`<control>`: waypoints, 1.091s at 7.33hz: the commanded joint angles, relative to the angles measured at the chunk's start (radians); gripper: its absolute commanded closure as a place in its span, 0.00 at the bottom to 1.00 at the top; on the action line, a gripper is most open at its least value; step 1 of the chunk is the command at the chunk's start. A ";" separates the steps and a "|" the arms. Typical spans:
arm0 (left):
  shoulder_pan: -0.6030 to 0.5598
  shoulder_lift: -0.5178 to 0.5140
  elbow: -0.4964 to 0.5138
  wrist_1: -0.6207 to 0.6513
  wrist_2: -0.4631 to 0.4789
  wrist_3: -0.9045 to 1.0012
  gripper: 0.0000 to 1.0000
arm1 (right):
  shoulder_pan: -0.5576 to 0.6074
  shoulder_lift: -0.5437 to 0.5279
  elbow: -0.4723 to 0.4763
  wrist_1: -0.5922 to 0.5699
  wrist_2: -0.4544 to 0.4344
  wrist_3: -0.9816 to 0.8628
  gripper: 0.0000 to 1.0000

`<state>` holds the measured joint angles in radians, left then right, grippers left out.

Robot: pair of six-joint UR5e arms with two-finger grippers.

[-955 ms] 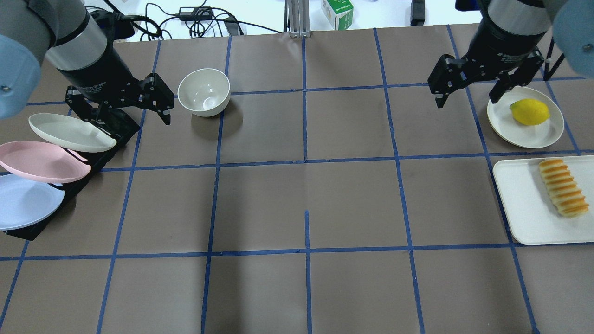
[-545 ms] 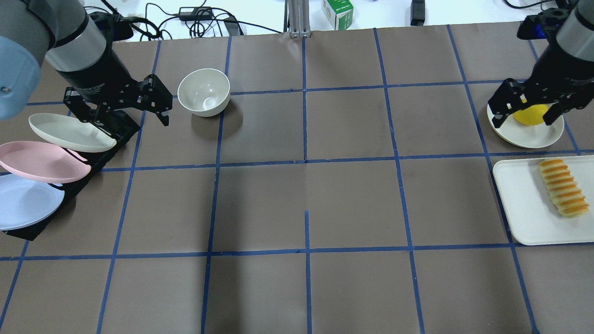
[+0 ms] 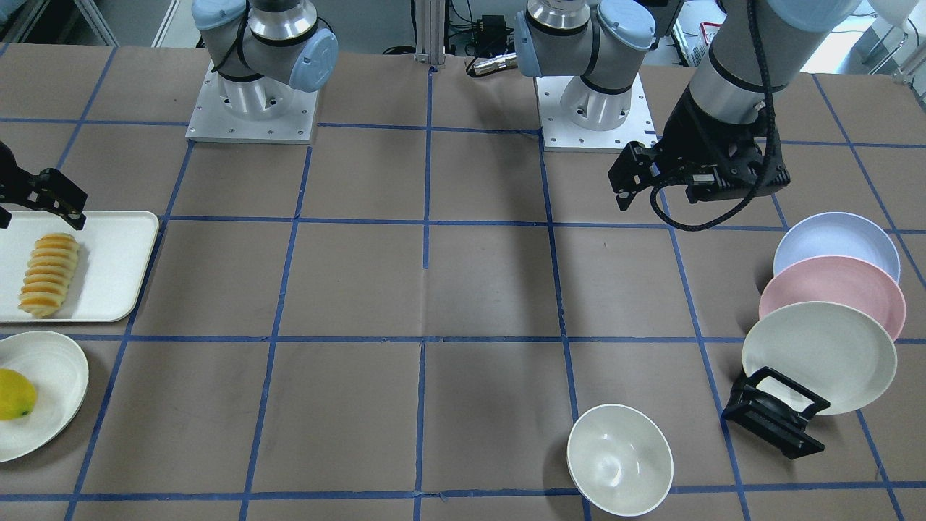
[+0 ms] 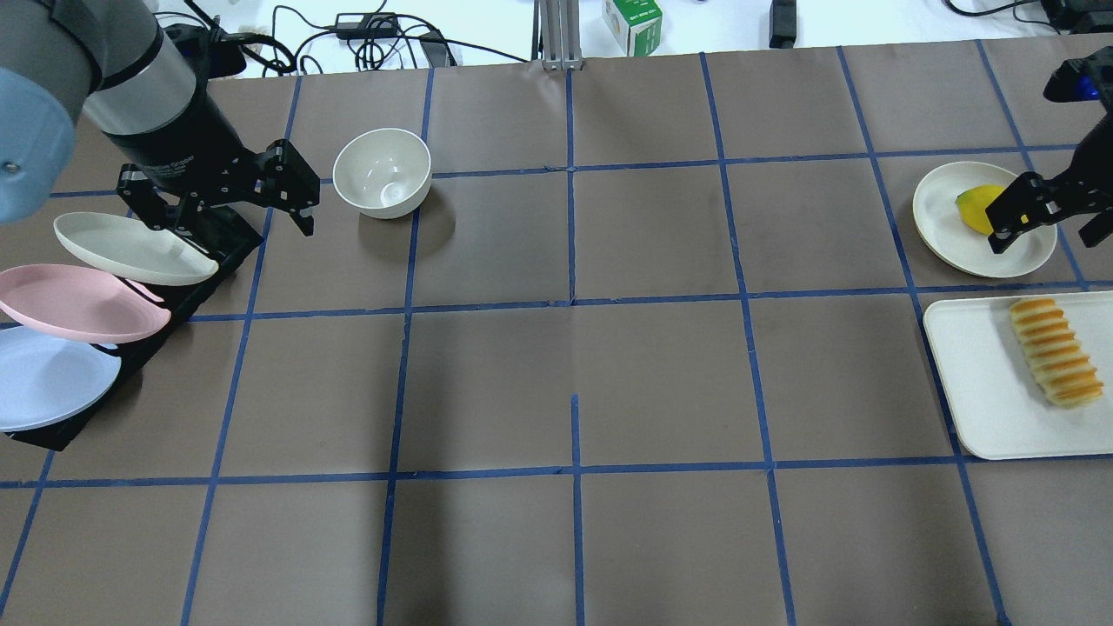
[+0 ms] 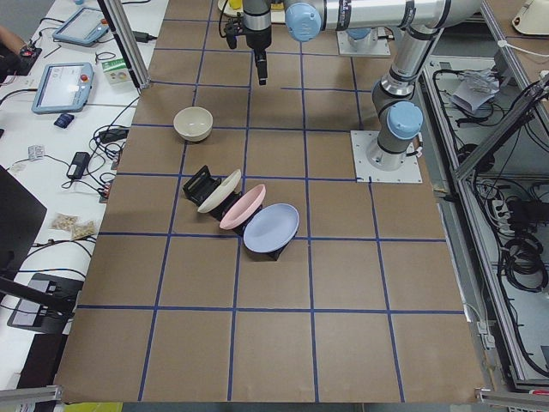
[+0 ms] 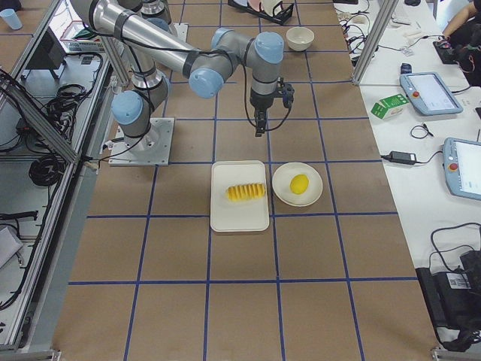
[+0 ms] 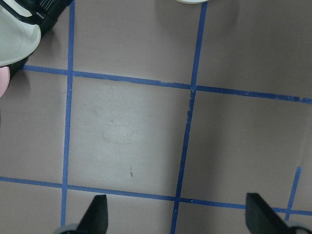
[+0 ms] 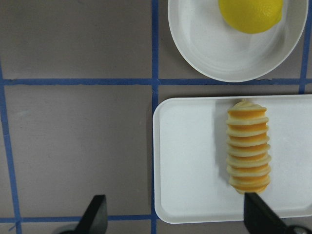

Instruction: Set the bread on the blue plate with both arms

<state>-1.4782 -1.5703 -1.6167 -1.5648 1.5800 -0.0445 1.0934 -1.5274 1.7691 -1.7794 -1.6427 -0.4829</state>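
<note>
The jaws of the right gripper (image 8: 175,214) were spread wide with nothing between them. It was held high and pointing down, so that the bread (image 8: 247,146) was framed just ahead in its wrist view. The jaws of the left gripper (image 4: 228,202) were likewise parted and empty, held above bare table (image 4: 574,382) beside the rack (image 3: 774,416). Nothing was being touched by either, which was judged a ready posture before any grasp.

The bread was laid across the middle of a white tray (image 4: 956,382), at the robot's right end of the table. A lemon (image 4: 974,207) was seen on a small plate (image 4: 935,222) beside the tray, on its side away from the robot. The blue plate (image 4: 48,378) was propped tilted in the rack at the opposite end, nearest the robot, with a pink plate (image 4: 83,303) and a cream plate (image 4: 130,248) lined up behind it. The tilt was judged to leave each rim free for pinching. Bread and blue plate were well apart, so one arm was probably meant for each. A bowl (image 4: 382,172) was set near the left gripper.
</note>
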 commanded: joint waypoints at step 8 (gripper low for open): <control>0.540 -0.040 0.003 0.014 -0.002 0.315 0.00 | -0.165 0.062 0.054 -0.104 -0.091 -0.095 0.18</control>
<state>-1.0386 -1.6021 -1.6073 -1.5539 1.5785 0.1632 0.9537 -1.4651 1.7955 -1.8210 -1.7328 -0.5344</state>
